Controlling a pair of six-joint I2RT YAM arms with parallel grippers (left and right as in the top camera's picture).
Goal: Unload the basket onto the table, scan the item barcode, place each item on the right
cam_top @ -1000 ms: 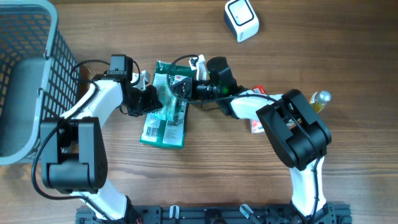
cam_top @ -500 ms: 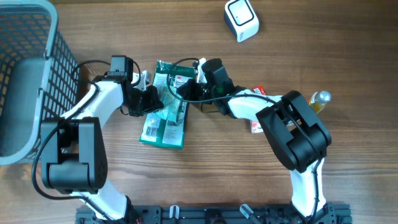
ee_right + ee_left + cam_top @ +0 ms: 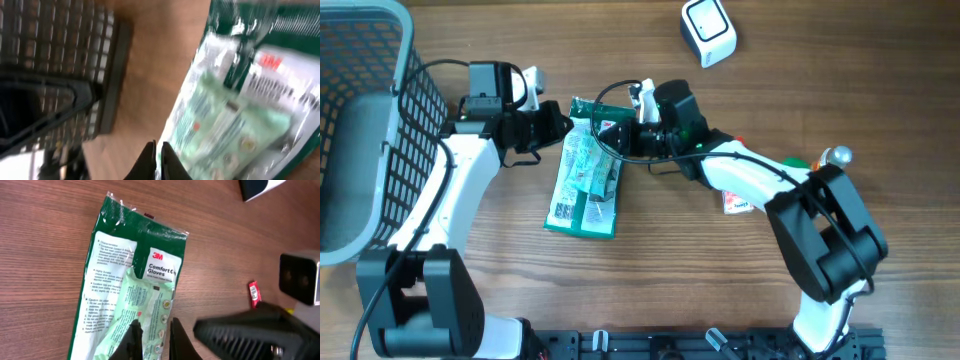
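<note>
The dark green plastic glove packet lies flat on the wooden desk, its long axis running roughly 12 to 6. The right hand, fingers together, sits over its 1 o'clock corner; whether it pinches film I cannot tell. The left hand, also closed, hangs off the 11 o'clock corner. The white box-shaped scanner lies toward 1 o'clock, favouring the right arm.
</note>
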